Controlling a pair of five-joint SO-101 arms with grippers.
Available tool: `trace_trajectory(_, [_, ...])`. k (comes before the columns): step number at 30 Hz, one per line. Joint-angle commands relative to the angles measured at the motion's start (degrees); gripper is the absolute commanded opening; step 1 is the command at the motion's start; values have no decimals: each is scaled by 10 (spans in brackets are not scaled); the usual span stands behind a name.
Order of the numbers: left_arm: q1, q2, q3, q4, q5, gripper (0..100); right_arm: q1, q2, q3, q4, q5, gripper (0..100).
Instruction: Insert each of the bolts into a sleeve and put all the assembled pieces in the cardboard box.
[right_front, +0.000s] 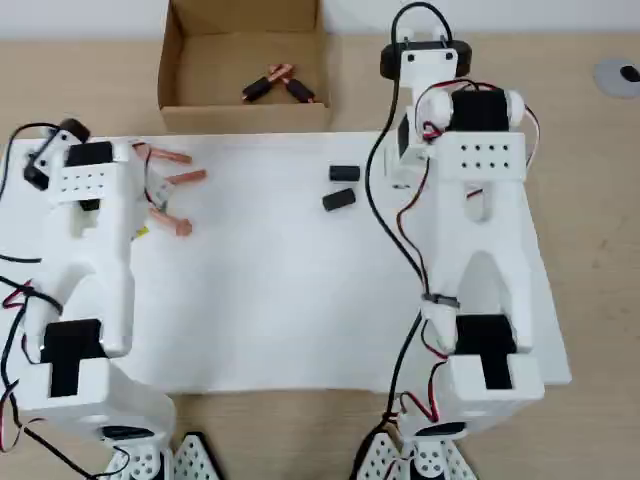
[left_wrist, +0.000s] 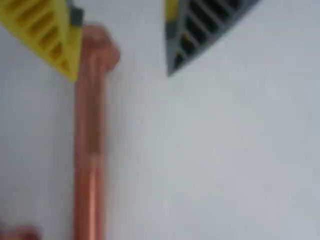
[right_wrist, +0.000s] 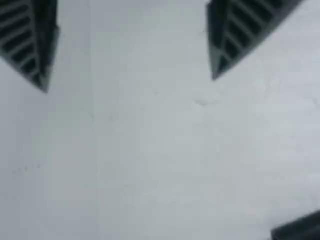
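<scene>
**Left gripper open over a bolt, sleeves lying ready**
The left gripper (left_wrist: 121, 75) is spread over one bolt (left_wrist: 90, 150), with a yellow finger (left_wrist: 45, 30) just beside the bolt's head, seemingly lined up to pinch it. This bolt is one of three bolts (right_front: 187, 177) lying loose on the counter (right_front: 300, 300), just off the box's (right_front: 245, 118) left front corner. The right gripper (right_wrist: 130, 82) is also spread and holds nothing. It sits off the box's right front corner near two sleeves (right_front: 344, 173), probably placed to take one for mating. Two assembled pieces (right_front: 270, 85) lie inside the box, so the loose bolts are what remains.
</scene>
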Motion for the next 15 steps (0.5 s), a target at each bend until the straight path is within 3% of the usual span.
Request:
trace_trajectory(1, [26, -3, -7, 16, 12, 132, 7, -36, 10, -8, 2, 250])
trace_trajectory(10, [26, -2, -1, 11, 12, 132, 8, -55, 10, -4, 3, 250])
trace_trajectory(15, [25, -2, 50, -40, 12, 132, 8, -55, 10, -4, 3, 250])
